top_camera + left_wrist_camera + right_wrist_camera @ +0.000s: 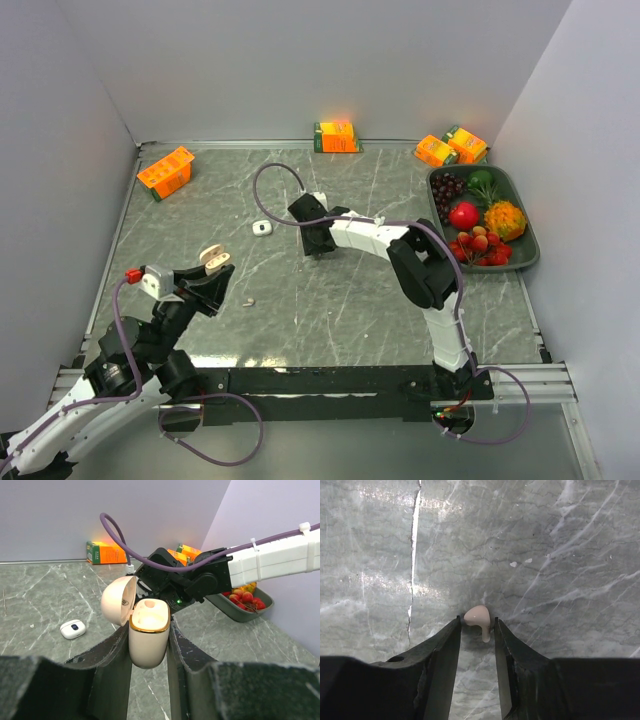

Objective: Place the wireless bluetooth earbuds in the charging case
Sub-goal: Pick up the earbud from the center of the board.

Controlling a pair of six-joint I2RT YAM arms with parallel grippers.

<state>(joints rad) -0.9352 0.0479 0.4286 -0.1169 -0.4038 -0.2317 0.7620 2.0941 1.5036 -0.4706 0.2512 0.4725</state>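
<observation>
My left gripper [212, 266] is shut on the beige charging case [148, 637] and holds it upright above the table, its lid [118, 601] swung open to the left. The case also shows in the top view [213, 259]. My right gripper [477, 621] is down at the table mid-back [318, 246], its fingertips part open around a pale beige earbud [479, 617] with its stem pointing toward the camera. A second tiny earbud [247, 300] lies on the table in front of the left gripper.
A small white closed case [262, 227] lies on the table, also in the left wrist view [73, 629]. Orange boxes stand at the back [337, 136], left [166, 171] and right [450, 147]. A dark tray [525, 215] of fruit sits at the right wall.
</observation>
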